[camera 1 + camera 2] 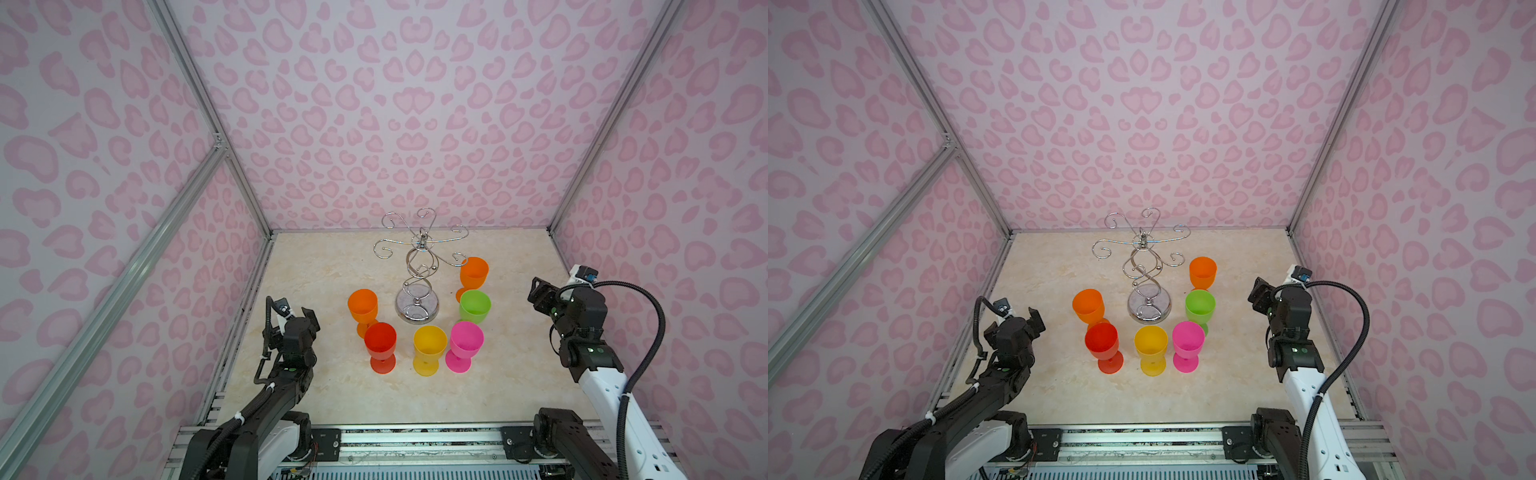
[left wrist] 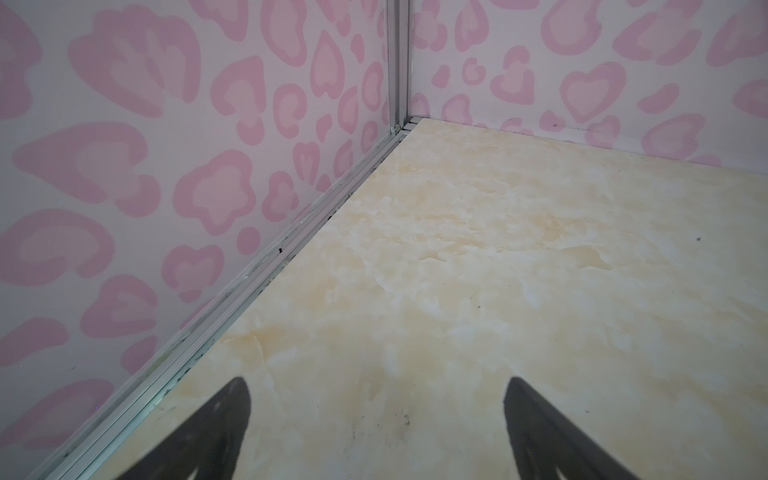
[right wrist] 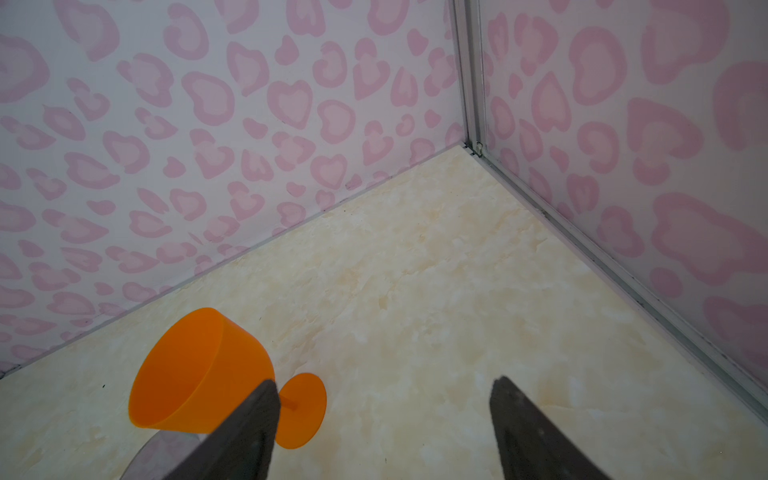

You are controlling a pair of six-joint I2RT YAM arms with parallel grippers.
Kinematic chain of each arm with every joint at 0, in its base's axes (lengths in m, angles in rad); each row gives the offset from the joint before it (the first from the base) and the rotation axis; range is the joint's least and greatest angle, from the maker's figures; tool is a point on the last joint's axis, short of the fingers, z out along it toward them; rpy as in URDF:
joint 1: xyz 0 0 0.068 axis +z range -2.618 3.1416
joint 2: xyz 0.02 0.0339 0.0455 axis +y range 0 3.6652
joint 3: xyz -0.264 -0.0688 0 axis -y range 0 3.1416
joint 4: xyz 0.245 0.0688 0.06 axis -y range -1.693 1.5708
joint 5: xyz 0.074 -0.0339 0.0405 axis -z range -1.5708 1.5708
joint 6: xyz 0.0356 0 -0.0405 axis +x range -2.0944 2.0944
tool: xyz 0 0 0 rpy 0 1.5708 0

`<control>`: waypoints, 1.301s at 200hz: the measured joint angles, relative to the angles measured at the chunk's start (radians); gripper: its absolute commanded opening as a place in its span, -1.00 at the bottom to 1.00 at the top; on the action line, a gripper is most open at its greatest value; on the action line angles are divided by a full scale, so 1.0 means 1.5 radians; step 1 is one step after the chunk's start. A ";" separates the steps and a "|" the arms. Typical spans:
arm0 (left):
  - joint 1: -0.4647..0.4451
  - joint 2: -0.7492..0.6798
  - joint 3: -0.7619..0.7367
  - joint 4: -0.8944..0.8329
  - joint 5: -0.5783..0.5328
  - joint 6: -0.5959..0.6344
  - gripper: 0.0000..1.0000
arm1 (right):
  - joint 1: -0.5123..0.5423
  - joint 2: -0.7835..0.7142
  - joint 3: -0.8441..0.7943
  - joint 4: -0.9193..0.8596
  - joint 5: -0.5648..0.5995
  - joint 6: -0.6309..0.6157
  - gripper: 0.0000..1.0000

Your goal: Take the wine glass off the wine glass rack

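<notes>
Six plastic wine glasses (image 1: 429,343) stand upright on the tabletop (image 1: 332,266) round the wine glass rack (image 1: 417,270), from 9 via 6 to 2 o'clock of its base. Rear orange wine glass (image 3: 199,370) at 2 o'clock, not touching rack. R tool (image 3: 385,381) at 3 o'clock, spread, pinching nothing. L tool (image 2: 376,382) at 8 o'clock, spread too, over bare tabletop.

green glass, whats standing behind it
An orange glass stands upright just behind the green glass, beside the wine glass rack. Its bowl and foot show; the green bowl covers only part of its foot.
</notes>
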 measured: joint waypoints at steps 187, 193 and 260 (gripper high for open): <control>0.064 0.247 0.110 0.173 0.153 0.047 0.94 | 0.138 0.460 -0.151 0.637 0.337 -0.235 0.88; 0.064 0.247 0.110 0.173 0.153 0.047 0.94 | 0.138 0.460 -0.153 0.638 0.341 -0.237 0.88; 0.064 0.266 0.074 0.244 0.166 0.050 0.95 | 0.125 0.465 -0.153 0.666 0.330 -0.241 0.99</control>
